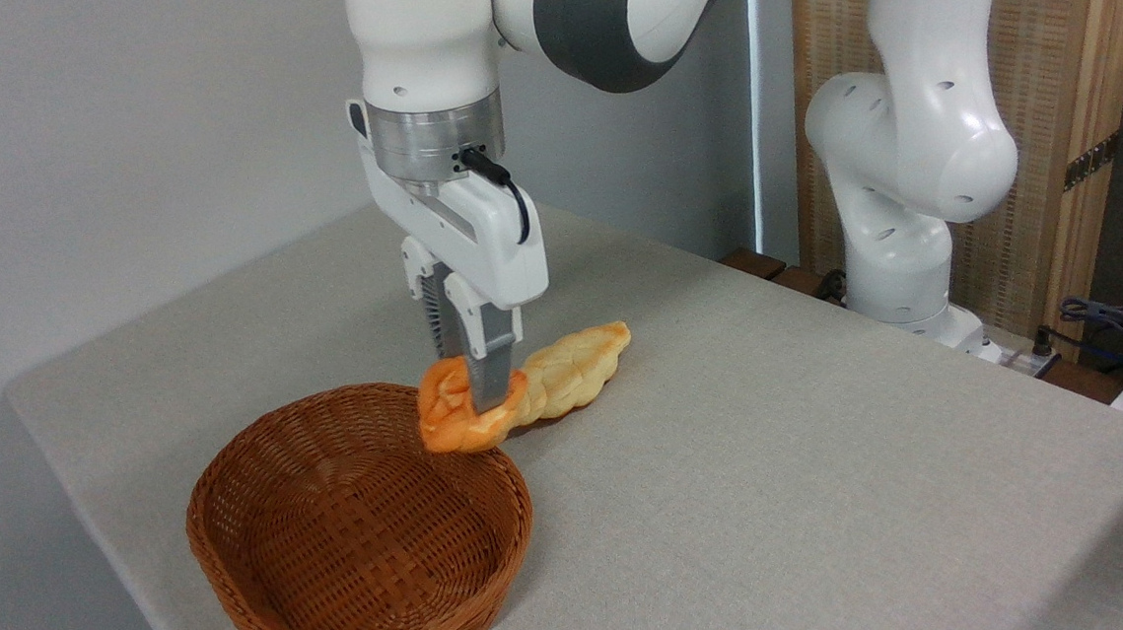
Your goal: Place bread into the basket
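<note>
Surface (779, 458): grey, matte, cloth-like. Basket (244, 584), oval woven wicker with a braided rim, sits below-left of the end effector (479, 400), empty. Braided loaf (579, 358), pale and lumpy, lies just right of it. End effector clamped on the bread (450, 417), a glossy orange knotted bun held over the basket's far rim. I'd shift further left over the middle, then release low so it doesn't bounce off the rim.
</note>
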Available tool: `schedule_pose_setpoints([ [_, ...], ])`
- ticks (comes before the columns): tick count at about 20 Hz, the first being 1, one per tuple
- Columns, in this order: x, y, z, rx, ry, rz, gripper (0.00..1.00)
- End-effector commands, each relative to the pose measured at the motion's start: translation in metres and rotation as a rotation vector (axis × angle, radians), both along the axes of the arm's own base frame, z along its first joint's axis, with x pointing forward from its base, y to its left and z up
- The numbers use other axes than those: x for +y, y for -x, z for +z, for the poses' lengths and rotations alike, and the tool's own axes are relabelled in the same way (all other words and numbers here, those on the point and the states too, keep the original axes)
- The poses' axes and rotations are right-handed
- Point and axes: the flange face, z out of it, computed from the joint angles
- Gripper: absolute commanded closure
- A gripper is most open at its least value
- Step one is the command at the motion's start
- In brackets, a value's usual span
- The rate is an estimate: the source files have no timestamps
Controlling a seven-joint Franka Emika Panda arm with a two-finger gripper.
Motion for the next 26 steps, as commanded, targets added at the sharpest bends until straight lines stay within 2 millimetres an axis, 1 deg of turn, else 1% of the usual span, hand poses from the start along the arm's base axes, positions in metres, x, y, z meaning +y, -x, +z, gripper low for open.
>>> schedule_pose_setpoints([
  [1,-0.009,-0.02,-0.008,-0.084,0.0,-0.011,0.23],
  [2,-0.013,-0.025,-0.014,-0.093,-0.005,-0.015,0.0],
  [3,-0.02,-0.029,-0.021,-0.097,-0.009,-0.024,0.0],
  [4,-0.028,-0.03,-0.025,-0.093,-0.013,-0.038,0.0],
  [5,-0.032,-0.031,-0.027,-0.09,-0.014,-0.044,0.0],
  [8,-0.038,-0.033,-0.039,-0.072,-0.02,-0.053,0.0],
  [9,-0.043,-0.033,-0.043,-0.065,-0.022,-0.062,0.0],
  [11,-0.045,-0.034,-0.045,-0.062,-0.023,-0.064,0.0],
  [16,-0.043,-0.033,-0.041,-0.066,-0.018,-0.05,0.0],
  [20,-0.037,-0.032,-0.034,-0.072,-0.01,-0.011,0.0],
  [23,-0.03,-0.026,-0.019,-0.079,0.008,0.054,0.0],
  [25,-0.026,-0.021,-0.017,-0.048,0.003,0.091,0.0],
  [26,-0.022,-0.017,-0.011,-0.043,0.006,0.096,0.0],
])
